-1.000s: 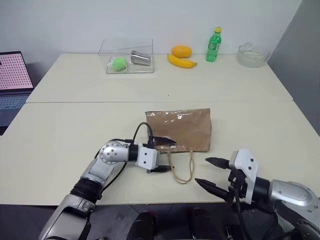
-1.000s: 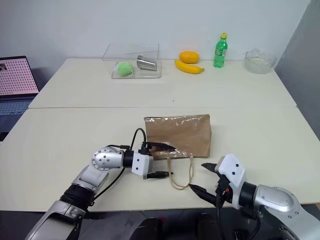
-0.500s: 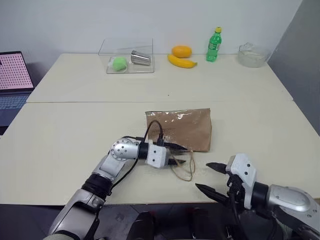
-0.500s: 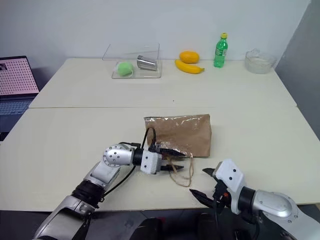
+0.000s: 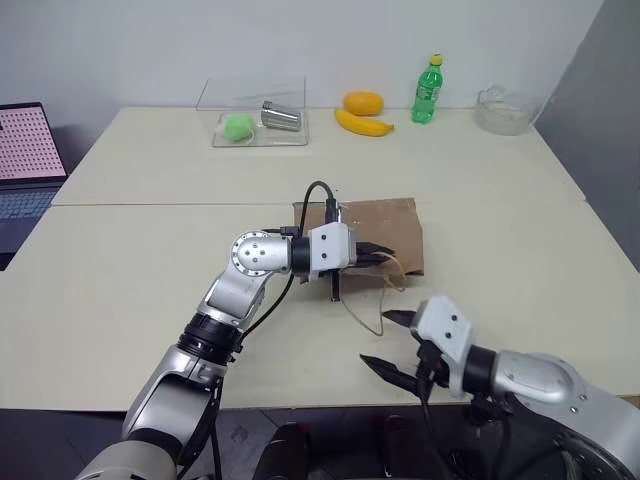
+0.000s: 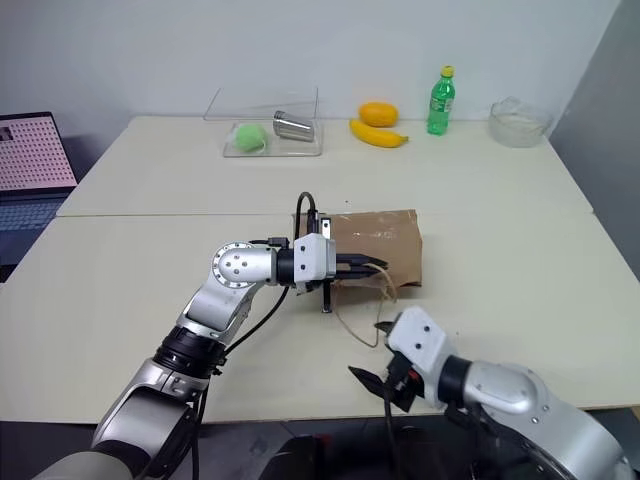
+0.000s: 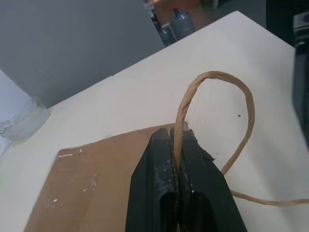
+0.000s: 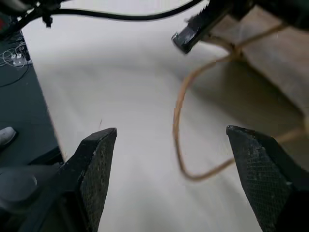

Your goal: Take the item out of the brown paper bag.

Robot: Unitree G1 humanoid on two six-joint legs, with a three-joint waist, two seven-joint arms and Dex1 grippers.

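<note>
I count two grippers of mine: my left gripper and my right gripper. On the surface there is one brown paper bag, with two cord handles: one handle pinched in my left gripper and one second handle hanging loose. At the far edge I count one clear box holding one green ball and one metal cup, then one orange fruit, one banana, one green bottle and one glass bowl. One laptop sits off to my left.
</note>
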